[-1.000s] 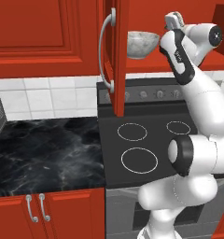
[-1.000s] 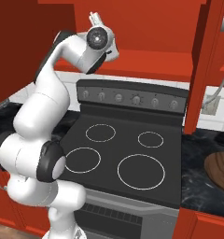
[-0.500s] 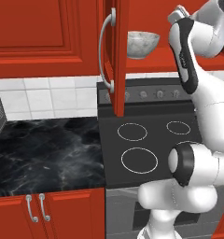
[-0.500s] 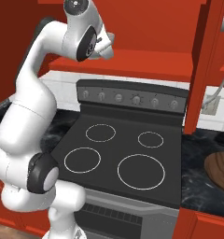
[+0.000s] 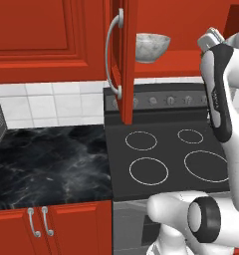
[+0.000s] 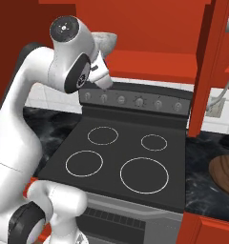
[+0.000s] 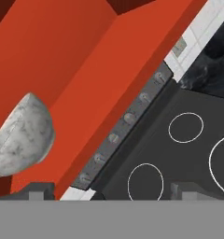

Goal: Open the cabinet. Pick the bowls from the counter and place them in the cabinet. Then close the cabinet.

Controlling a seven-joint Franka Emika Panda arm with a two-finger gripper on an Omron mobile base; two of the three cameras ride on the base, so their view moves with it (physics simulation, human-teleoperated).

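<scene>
Left base view: the marbled bowl (image 5: 152,47) sits on the cabinet (image 5: 122,60) shelf. Right base view: the wooden bowl (image 6: 224,173) waits on the counter (image 6: 209,162), low and far right of the arm. Hand view: the tool (image 7: 111,192) gapes wide, holding nothing.

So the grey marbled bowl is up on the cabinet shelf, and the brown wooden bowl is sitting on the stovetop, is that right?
Not quite. The grey marbled bowl is on the cabinet shelf, but the brown wooden bowl is on the black marble counter to the right of the stovetop, not on it. The right base view shows this.
</scene>
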